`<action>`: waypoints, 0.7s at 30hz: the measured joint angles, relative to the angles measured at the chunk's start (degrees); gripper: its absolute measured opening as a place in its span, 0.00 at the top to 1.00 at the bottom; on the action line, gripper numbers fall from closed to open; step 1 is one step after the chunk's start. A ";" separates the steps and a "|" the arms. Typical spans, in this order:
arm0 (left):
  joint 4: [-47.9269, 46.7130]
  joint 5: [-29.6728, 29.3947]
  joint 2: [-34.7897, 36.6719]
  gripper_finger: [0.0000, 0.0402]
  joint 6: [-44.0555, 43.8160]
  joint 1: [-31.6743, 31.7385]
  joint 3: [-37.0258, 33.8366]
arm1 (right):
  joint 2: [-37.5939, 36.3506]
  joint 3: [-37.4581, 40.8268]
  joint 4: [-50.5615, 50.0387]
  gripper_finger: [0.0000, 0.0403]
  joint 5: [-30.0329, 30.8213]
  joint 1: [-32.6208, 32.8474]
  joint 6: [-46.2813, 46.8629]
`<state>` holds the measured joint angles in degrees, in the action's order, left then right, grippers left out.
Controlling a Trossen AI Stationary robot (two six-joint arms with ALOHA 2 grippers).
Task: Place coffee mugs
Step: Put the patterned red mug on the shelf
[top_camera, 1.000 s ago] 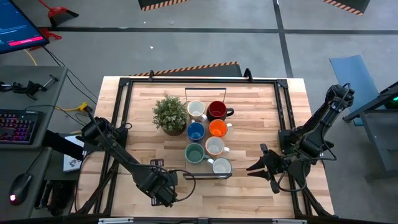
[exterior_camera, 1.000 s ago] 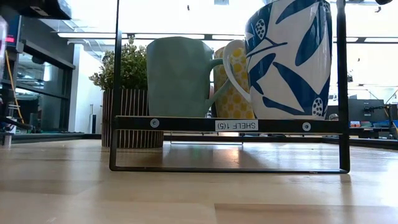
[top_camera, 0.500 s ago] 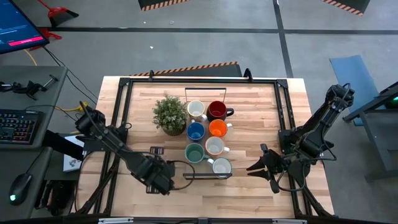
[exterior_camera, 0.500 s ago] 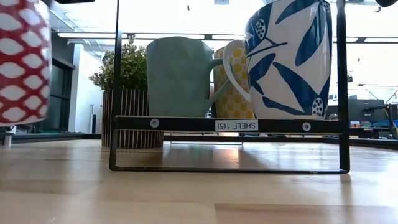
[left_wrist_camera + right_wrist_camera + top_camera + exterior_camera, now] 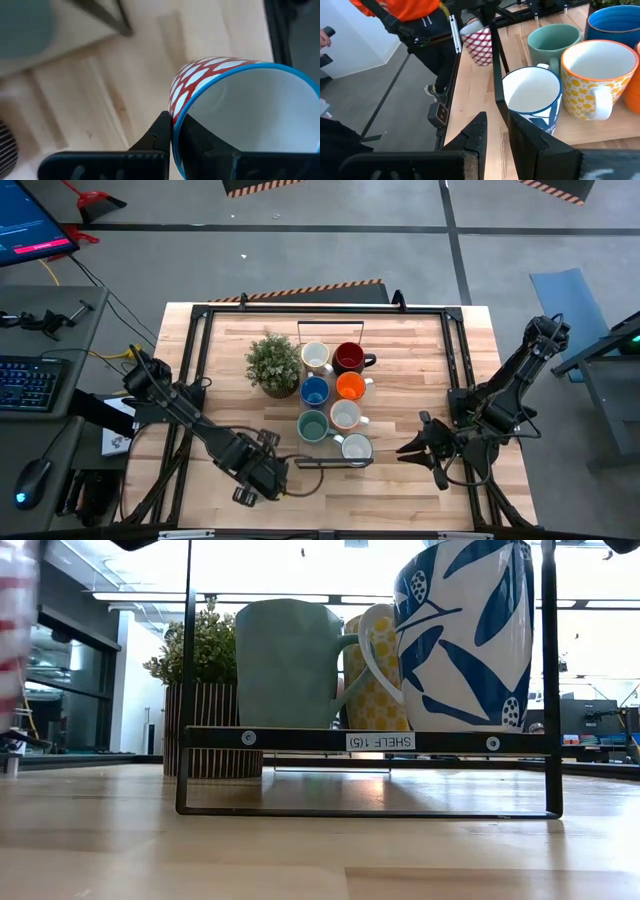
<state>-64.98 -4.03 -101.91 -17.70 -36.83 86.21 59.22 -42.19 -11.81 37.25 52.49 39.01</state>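
Observation:
A red-and-white patterned mug (image 5: 240,110) with a blue rim hangs near the table's front left, with my left gripper (image 5: 256,476) shut on it. The right wrist view shows this mug (image 5: 479,40) clear of the wood, and it blurs at the edge of the low view (image 5: 12,640). Several other coffee mugs stand upright in two rows on a black wire shelf (image 5: 330,463), among them teal (image 5: 312,426), orange (image 5: 349,387) and a white-and-blue one (image 5: 357,447). My right gripper (image 5: 403,448) waits open to the right of the shelf, nothing between its fingers. My left gripper pinches the mug's rim (image 5: 176,120), one finger outside (image 5: 160,134) on the patterned wall and one inside (image 5: 200,142) the cup. The fingers come from above, pointing down. The mug hangs below them, lifted clear of the table.
A potted green plant (image 5: 273,365) stands left of the shelf's far end. A black frame (image 5: 200,360) runs round the table's edges. A person in an orange top (image 5: 410,10) stands beyond the table's front edge. Bare wood lies in front of the shelf (image 5: 320,850).
My left gripper has risen with the red-and-white mug and rolled about its pointing line, turning the mug with it. The mug came into the low view at the left and then slid mostly out of it. My right arm has kept still.

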 joint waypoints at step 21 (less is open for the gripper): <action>1.75 3.46 -4.75 0.99 8.96 -2.19 -0.02 | 0.00 0.00 0.02 0.85 1.95 0.00 -0.30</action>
<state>-63.23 -0.57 -106.66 -8.73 -39.02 86.19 59.22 -42.19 -11.79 39.20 52.49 38.71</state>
